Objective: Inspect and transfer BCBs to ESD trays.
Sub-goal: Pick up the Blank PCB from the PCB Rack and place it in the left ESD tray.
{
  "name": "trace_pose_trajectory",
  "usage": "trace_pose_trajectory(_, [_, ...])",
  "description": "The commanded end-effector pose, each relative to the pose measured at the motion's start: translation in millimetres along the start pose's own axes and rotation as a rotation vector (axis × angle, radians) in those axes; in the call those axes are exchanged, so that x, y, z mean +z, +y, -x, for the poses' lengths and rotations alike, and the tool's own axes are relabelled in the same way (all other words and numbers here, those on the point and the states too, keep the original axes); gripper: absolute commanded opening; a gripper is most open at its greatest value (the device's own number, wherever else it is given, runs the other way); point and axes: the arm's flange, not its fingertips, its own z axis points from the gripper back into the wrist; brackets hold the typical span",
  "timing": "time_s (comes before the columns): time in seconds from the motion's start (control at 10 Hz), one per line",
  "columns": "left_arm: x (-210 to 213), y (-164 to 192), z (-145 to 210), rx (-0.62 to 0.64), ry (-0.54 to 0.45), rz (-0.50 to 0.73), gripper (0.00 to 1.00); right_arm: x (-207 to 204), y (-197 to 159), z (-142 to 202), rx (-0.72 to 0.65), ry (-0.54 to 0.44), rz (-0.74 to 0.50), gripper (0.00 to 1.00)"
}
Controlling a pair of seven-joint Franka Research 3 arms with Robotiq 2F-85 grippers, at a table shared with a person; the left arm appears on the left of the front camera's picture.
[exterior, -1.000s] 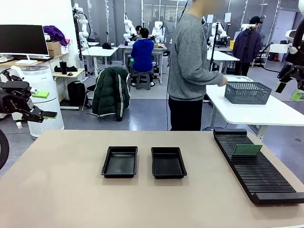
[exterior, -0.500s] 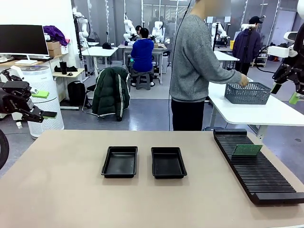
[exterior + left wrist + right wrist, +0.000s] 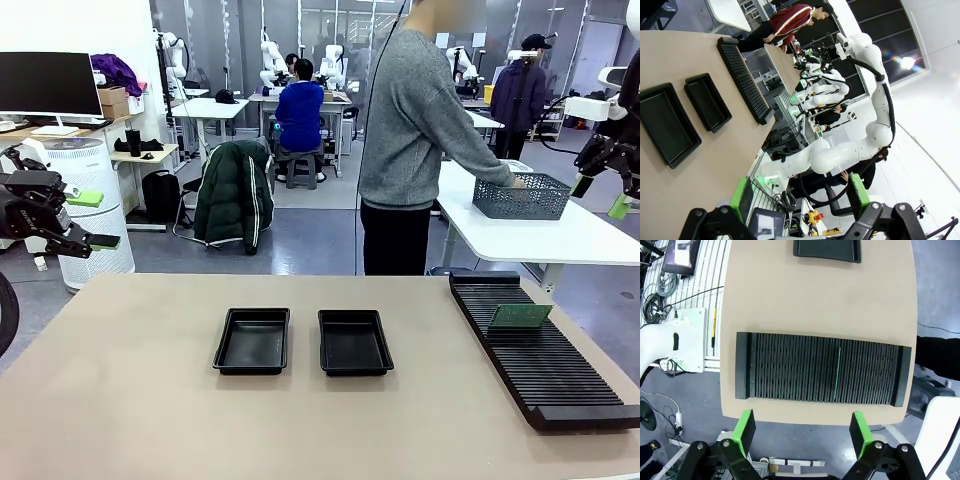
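The left gripper (image 3: 800, 195) has its jaws spread wide with nothing between the green pads. In the front view it hangs off the table at 9 o'clock, clear of everything on the top. The right gripper (image 3: 802, 432) is just as wide apart and empty. In its own wrist view it looks straight down on the rack, and in the front view it sits high at 3 o'clock, well apart from the work.

One BCB (image 3: 519, 316) stands on a long edge in a slot of the black ribbed rack (image 3: 540, 350), toward the rack's far end, at about 3 o'clock on the table (image 3: 150, 420). Its broad green face is turned toward the robot's side and leans a little. Its long axis runs 9 to 3 in the front view, across the rack's width. From the right wrist it shows edge-on as a thin green line running 12 to 6 along one slot, to the 3 o'clock side of the rack's middle.

The two ESD trays (image 3: 252, 340) lie side by side at the table's centre, close together but not touching. Their long axes point 12 to 6, and both floors are bare. The rack is well apart from them, toward 4 o'clock.

Beyond the table, at 12 to 1 o'clock, a person (image 3: 410, 130) in a grey sweater faces away to the side. One hand (image 3: 515, 182) is at the rim of a grey basket (image 3: 520, 197) on a white table (image 3: 560, 240).
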Motion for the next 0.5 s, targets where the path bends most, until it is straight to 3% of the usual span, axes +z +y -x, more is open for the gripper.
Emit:
trace_pose_trajectory(0.0, [1.7, -1.2, 0.5, 0.000, -0.001, 0.000, 1.00, -12.8, -6.3, 1.4, -0.026, 0.023, 0.023, 1.00])
trace_pose_trajectory(0.4, [1.7, -1.2, 0.5, 0.000, -0.001, 0.000, 1.00, -59.4, -11.6, 4.0, -0.003, 0.092, 0.066, 1.00])
